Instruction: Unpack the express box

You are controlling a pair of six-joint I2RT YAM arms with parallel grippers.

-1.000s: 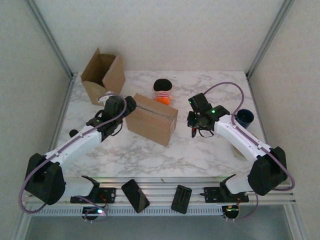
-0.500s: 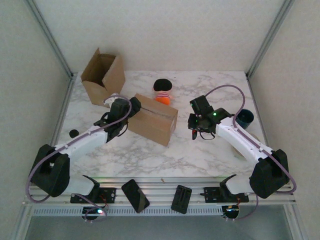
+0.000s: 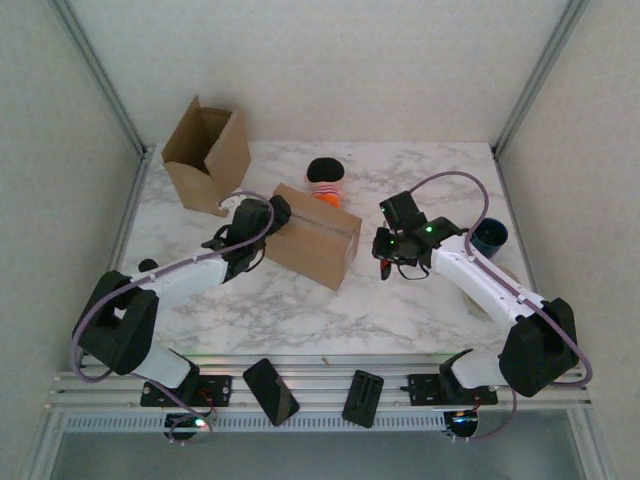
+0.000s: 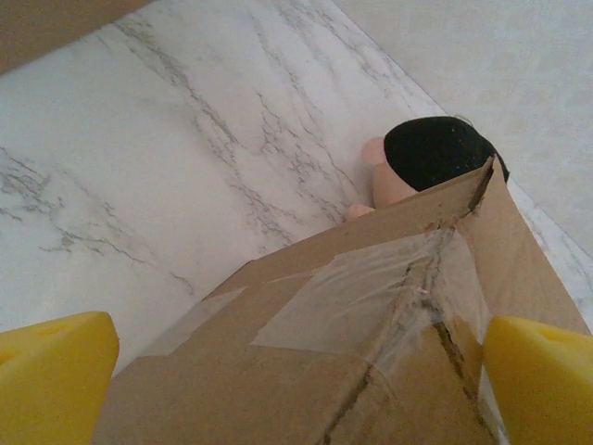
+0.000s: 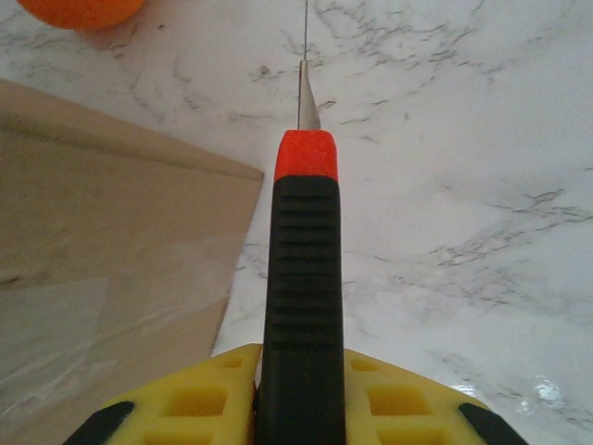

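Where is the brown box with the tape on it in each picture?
Top external: the taped box sits in the middle of the picture.
Left wrist: the box fills the lower part, its taped corner up close.
Right wrist: the box lies on the left, beside the knife.
Shared landmark: the toy behind the box. Its black head shows from the left wrist, and its orange end from the right wrist.

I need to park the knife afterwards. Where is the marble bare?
Bare marble lies in front of the sealed box, between the arms. The far right corner, bordered by plush toy and blue cup, is also free. Crowded: around the box, with the left gripper at its left end, the toy behind, and the knife in the right gripper beside it.
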